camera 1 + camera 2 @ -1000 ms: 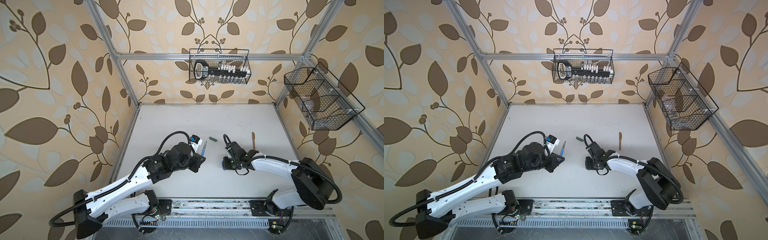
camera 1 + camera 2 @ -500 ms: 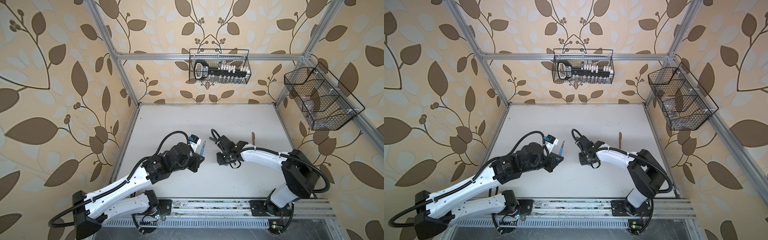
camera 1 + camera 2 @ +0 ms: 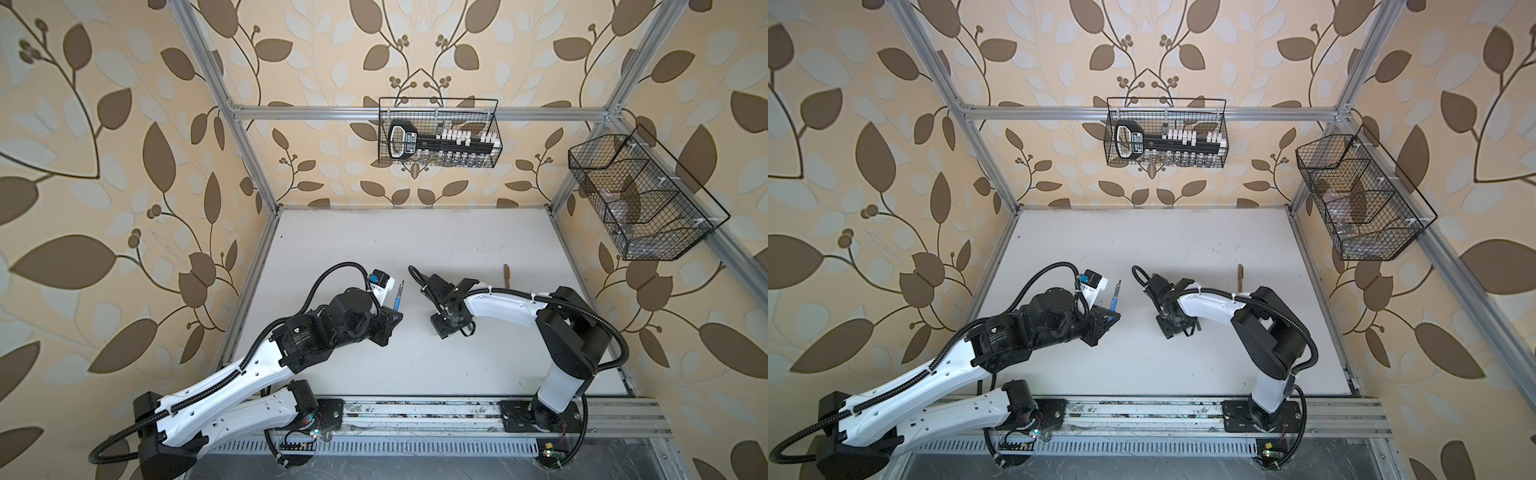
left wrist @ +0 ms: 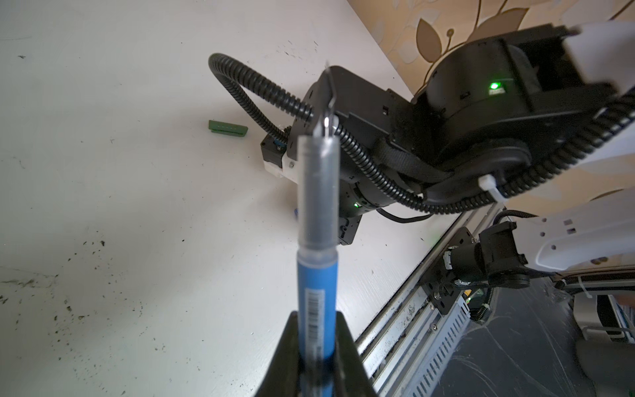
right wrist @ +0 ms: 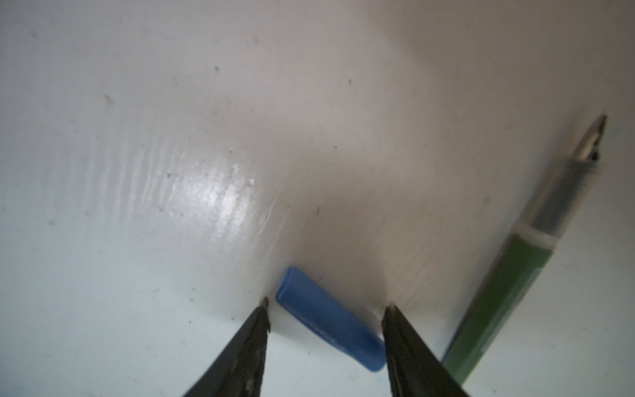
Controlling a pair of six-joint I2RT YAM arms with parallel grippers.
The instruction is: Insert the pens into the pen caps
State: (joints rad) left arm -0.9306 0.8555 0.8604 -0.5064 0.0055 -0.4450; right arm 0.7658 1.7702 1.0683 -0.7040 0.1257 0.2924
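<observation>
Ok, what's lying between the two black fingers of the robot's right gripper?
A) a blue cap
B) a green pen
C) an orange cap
A: in the right wrist view the blue cap lies between the open jaws of the right gripper, while the green pen lies outside them.

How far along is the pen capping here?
Done so far: nothing visibly capped. In hand: left claw grips the blue pen, tip bare; open right claw straddles the blue cap. Left: green pen and green cap lie apart; orange-brown pen too small to judge.
</observation>
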